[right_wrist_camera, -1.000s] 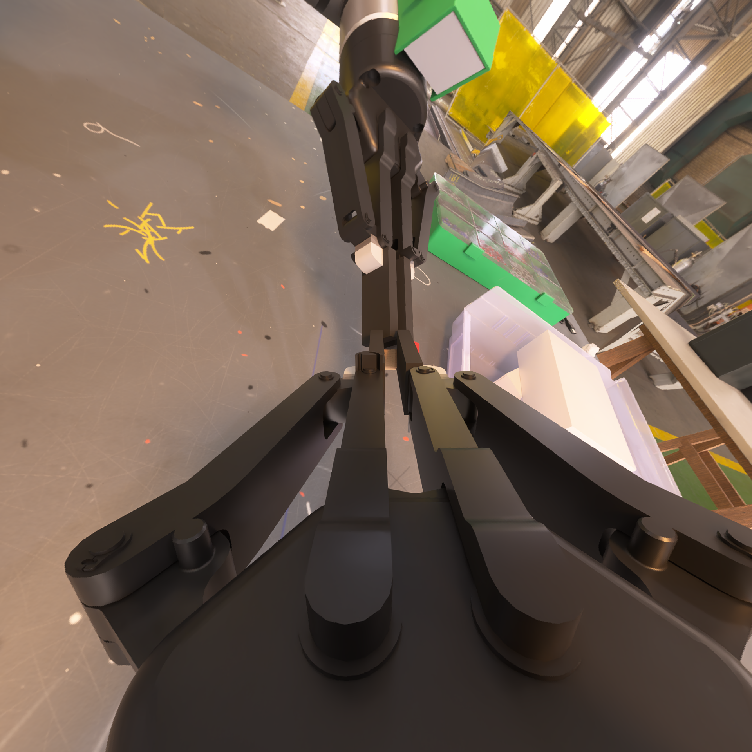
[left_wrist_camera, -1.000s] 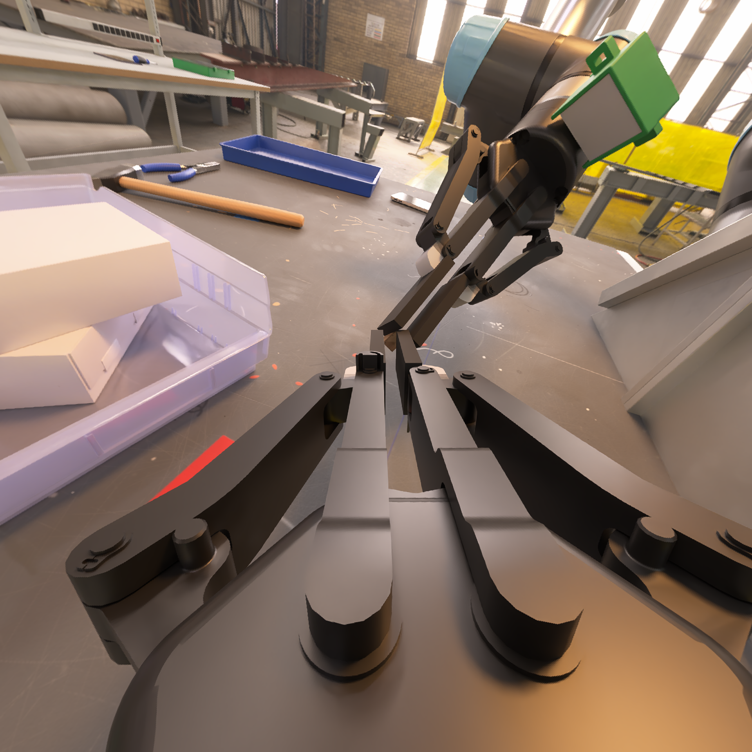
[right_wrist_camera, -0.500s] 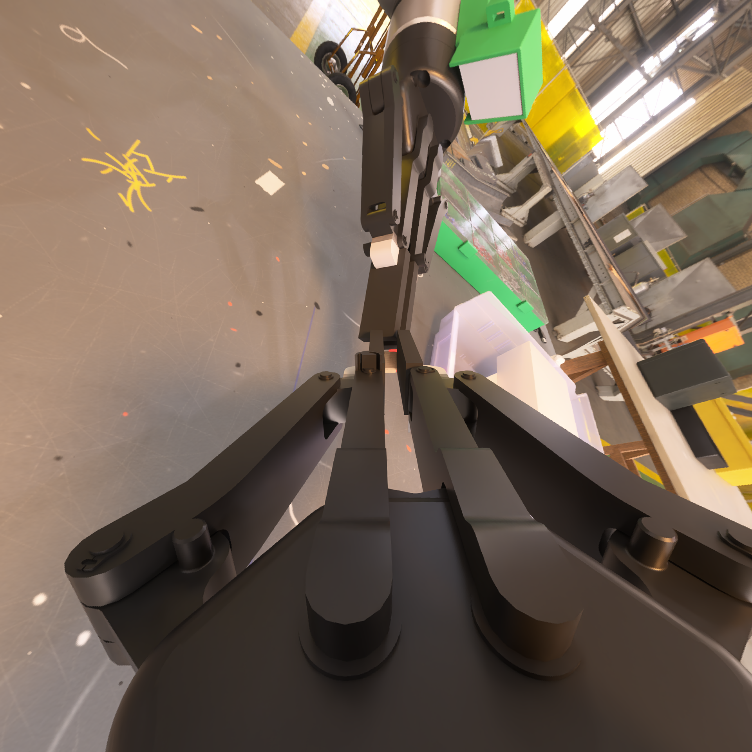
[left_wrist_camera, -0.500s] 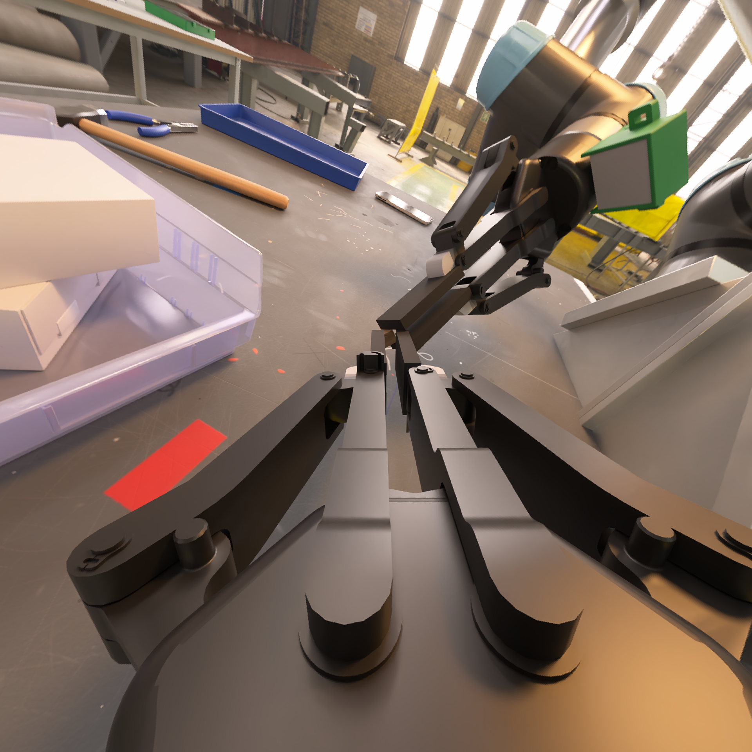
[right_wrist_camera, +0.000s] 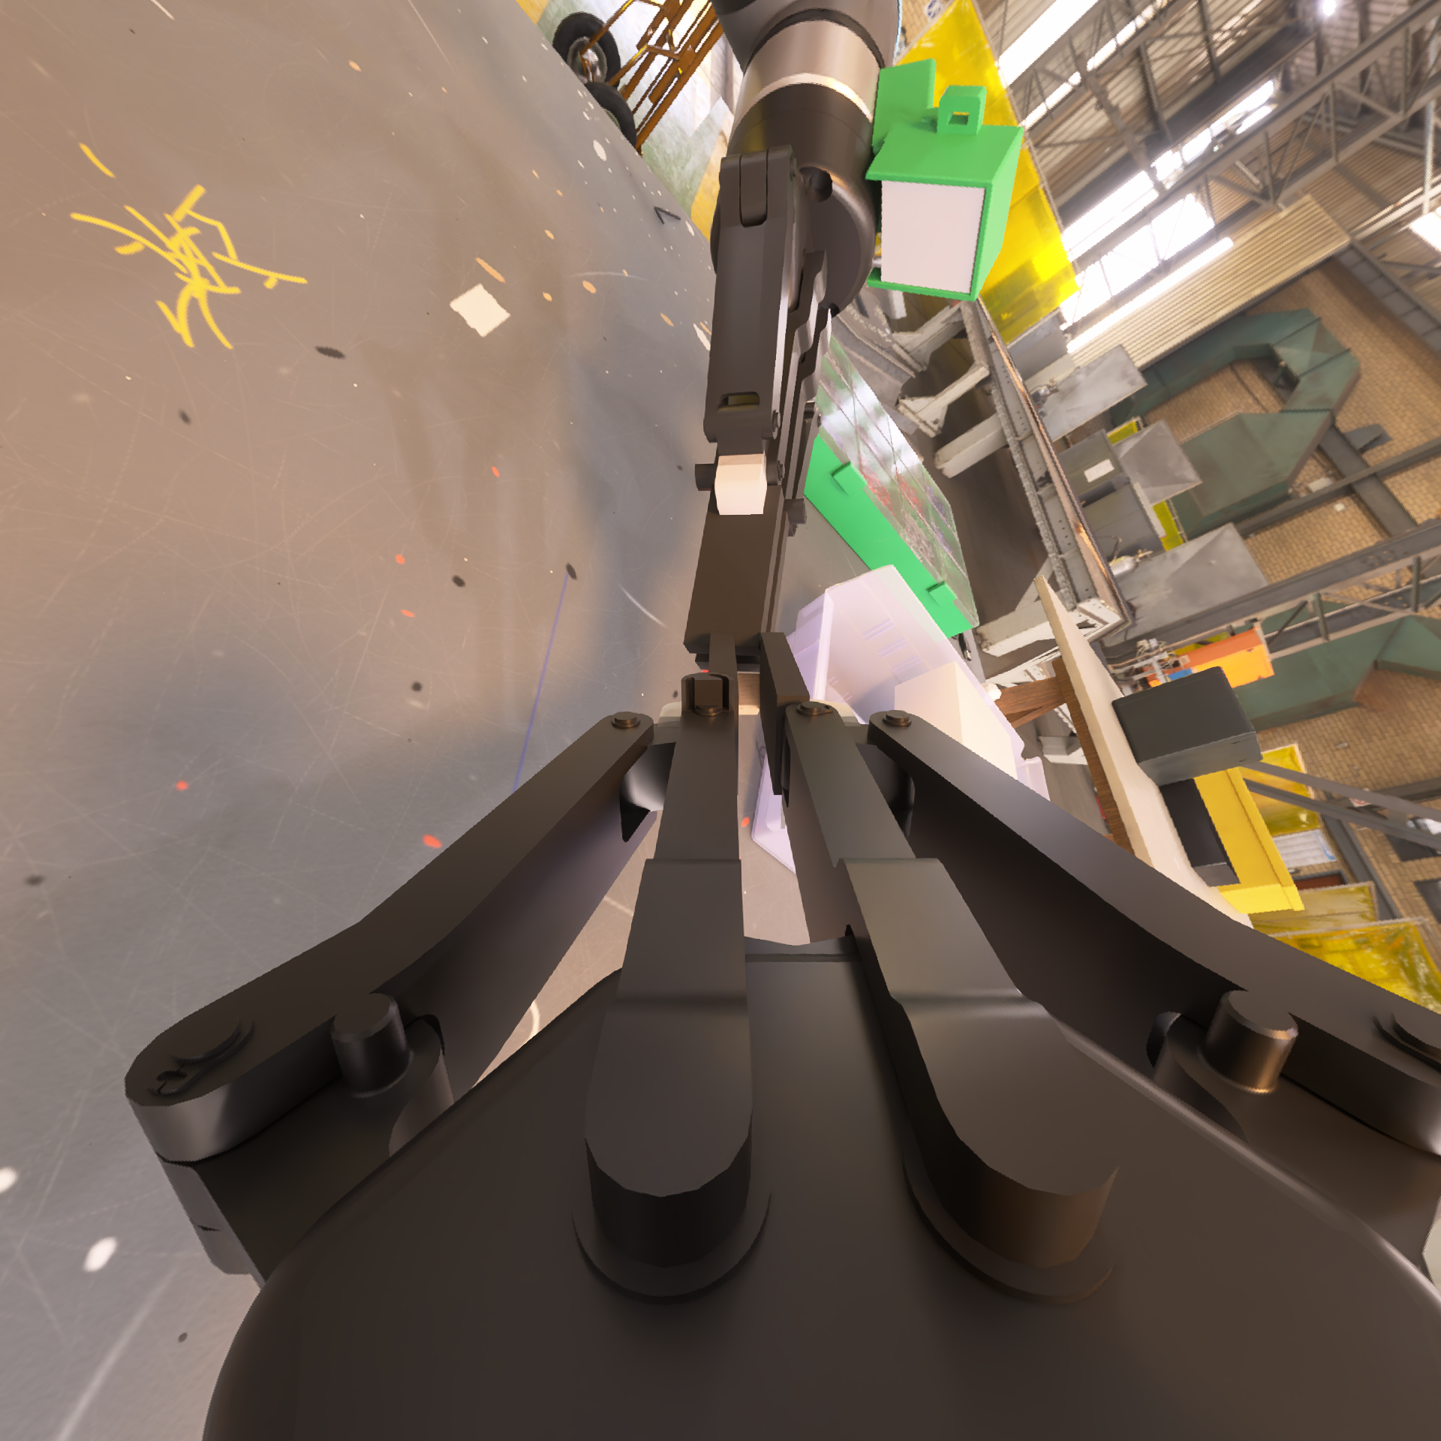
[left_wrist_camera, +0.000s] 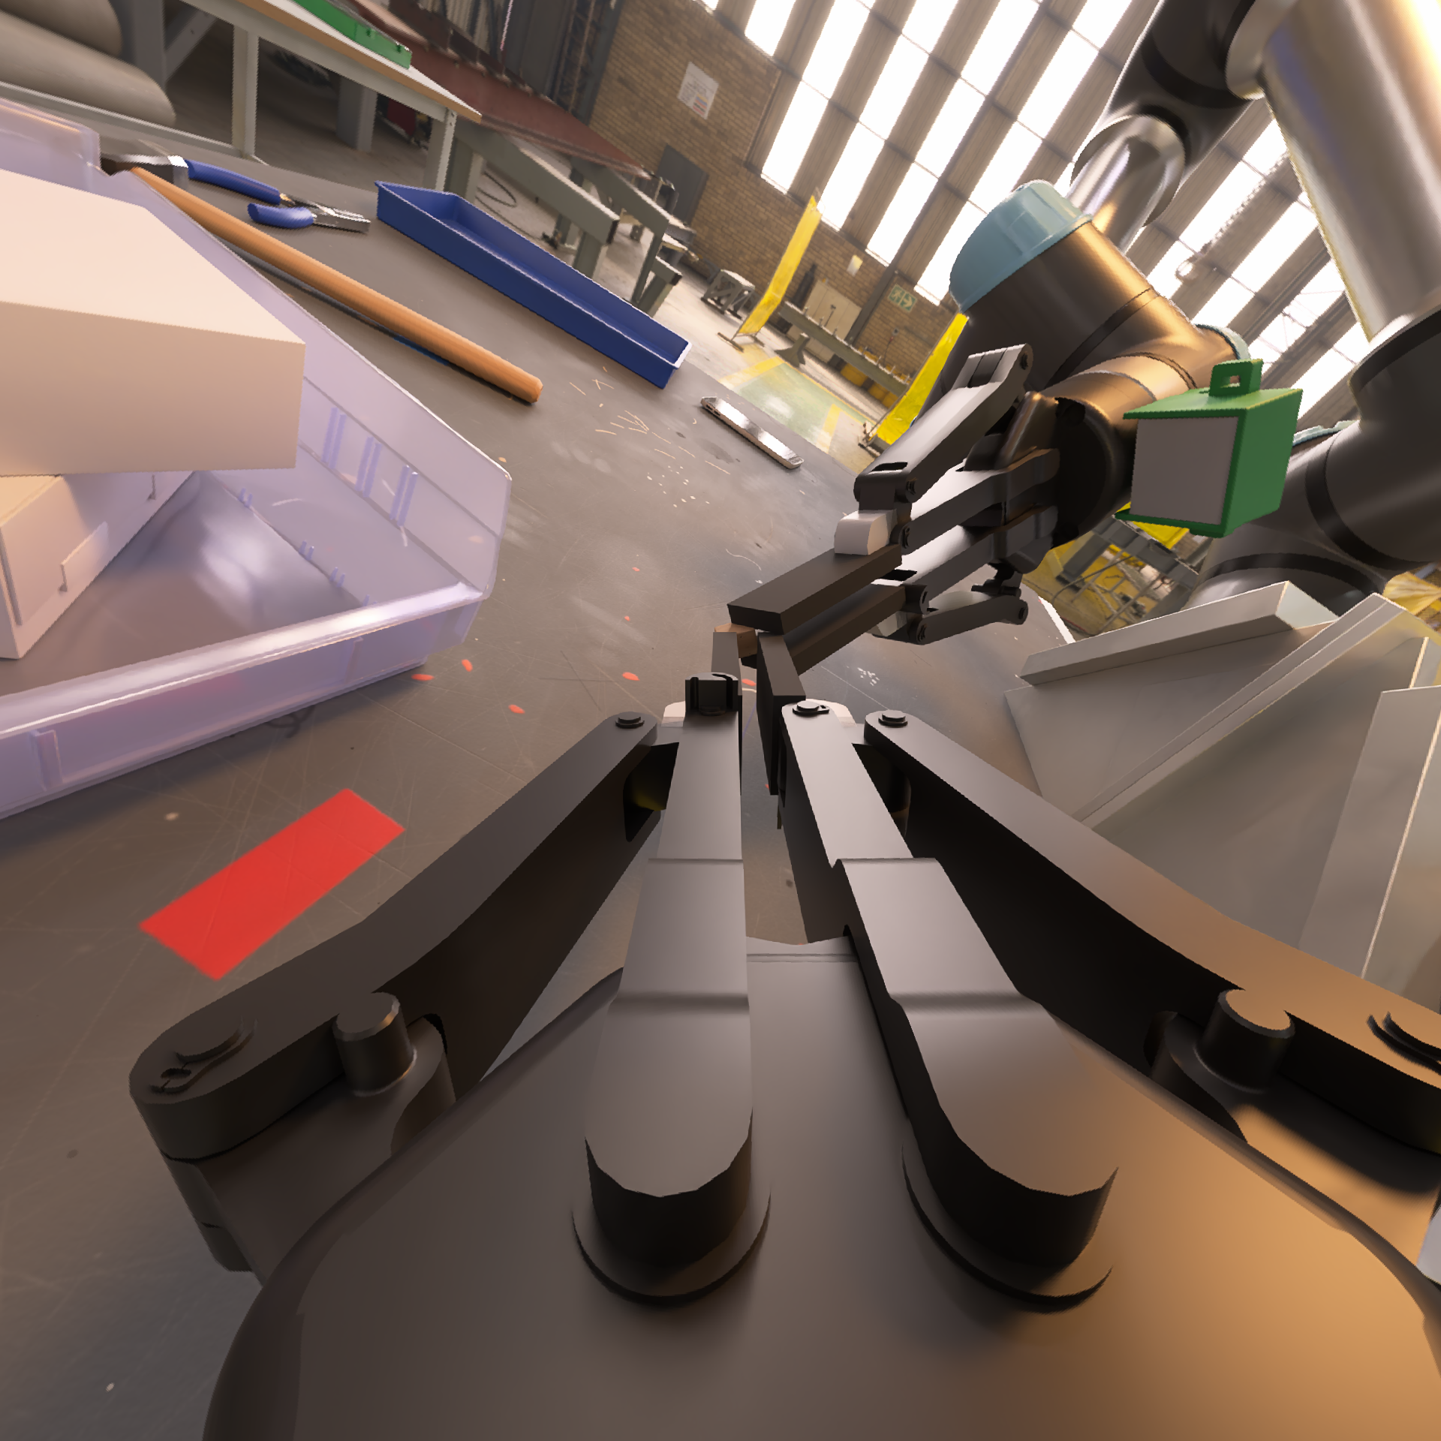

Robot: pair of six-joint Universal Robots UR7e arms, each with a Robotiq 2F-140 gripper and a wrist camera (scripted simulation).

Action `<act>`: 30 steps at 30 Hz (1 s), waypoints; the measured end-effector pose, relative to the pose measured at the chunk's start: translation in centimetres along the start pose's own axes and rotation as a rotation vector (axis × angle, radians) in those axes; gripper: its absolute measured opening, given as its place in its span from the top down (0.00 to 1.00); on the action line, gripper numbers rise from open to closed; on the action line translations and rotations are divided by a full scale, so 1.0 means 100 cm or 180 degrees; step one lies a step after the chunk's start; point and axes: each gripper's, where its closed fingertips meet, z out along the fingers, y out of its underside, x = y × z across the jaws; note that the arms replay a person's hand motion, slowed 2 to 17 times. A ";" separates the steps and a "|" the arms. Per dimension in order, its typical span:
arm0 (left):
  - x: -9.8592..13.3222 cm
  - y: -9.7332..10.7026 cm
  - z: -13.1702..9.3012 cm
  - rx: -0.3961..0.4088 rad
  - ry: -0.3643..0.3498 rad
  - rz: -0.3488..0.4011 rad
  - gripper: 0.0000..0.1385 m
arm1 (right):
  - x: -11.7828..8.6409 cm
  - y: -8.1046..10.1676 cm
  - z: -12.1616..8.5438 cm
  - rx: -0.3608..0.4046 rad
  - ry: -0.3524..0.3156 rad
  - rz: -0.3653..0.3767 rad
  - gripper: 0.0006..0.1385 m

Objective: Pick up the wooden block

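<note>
Wooden block [left_wrist_camera: 745,641]: showing only as a small brown sliver pinched between the fingertips of both end effectors, held off the table [left_wrist_camera: 608,507]; in the right wrist view it is appearing as a pale tan strip [right_wrist_camera: 747,691] between the tips. Left end effector [left_wrist_camera: 750,663]: fingers drawn narrow, closing on the wooden block, pointing forward and slightly downward over the table. Right end effector [right_wrist_camera: 747,677]: fingers likewise drawn narrow, gripping the same block from the opposite side; in the left wrist view it [left_wrist_camera: 768,624] is reaching in from the right, its body tilting down toward the meeting point, a green camera housing [left_wrist_camera: 1205,460] sitting on its wrist. Clear plastic bin [left_wrist_camera: 405,546]: lying on the table to the left, well apart from the block, holding white boxes [left_wrist_camera: 132,343]. Red rectangle [left_wrist_camera: 273,881]: marking the table below the bin. Hammer handle [left_wrist_camera: 351,292], blue-handled pliers [left_wrist_camera: 273,199] and blue tray [left_wrist_camera: 530,281]: lying farther back.
</note>
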 end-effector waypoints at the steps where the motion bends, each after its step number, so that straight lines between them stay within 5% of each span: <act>1: 0.000 0.000 0.000 0.0004 0.0006 -0.0002 0.95 | 0.000 0.000 0.000 0.0005 0.0014 -0.0004 0.94; 30: 0.019 -0.013 -0.009 0.0336 0.0343 0.0043 0.96 | 0.000 -0.015 -0.008 0.0317 -0.0004 0.0325 0.94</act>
